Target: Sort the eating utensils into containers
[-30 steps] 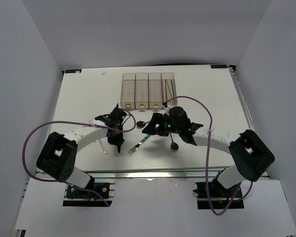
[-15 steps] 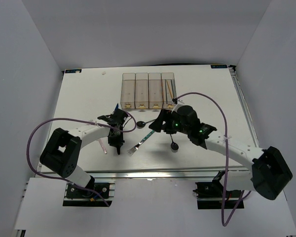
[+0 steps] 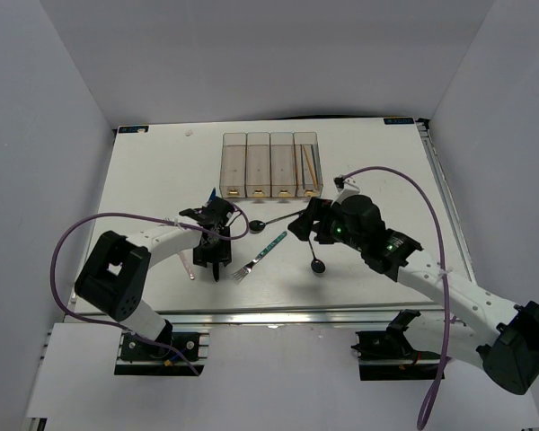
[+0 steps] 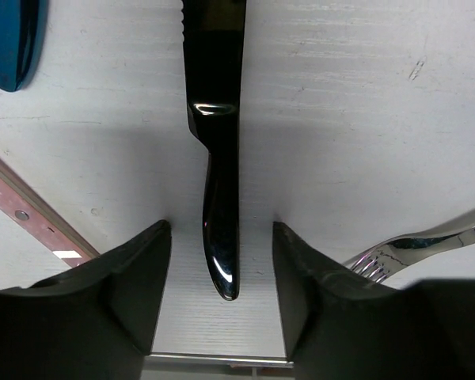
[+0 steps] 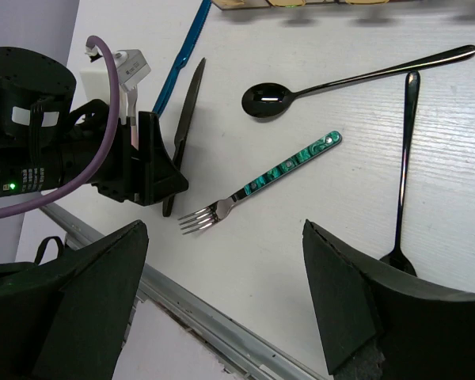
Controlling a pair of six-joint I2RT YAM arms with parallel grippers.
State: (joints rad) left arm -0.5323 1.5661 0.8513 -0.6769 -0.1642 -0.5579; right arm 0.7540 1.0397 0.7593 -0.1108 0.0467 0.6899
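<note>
Black knife (image 4: 220, 142) straddled, right arm swung out

My left gripper (image 4: 220, 231) sits spread either side of the knife handle, which lies flat on the table (image 4: 364, 119); not clamped yet. Teal fork (image 5: 261, 180) and two black spoons (image 5: 356, 75) lie loose beyond. Right gripper (image 5: 224, 229), spread and empty, has swung out rightward in the last second, so my pick looks unobstructed. Containers (image 3: 259, 162) sit farthest, with chopsticks (image 3: 310, 163) in the rightmost.
</note>
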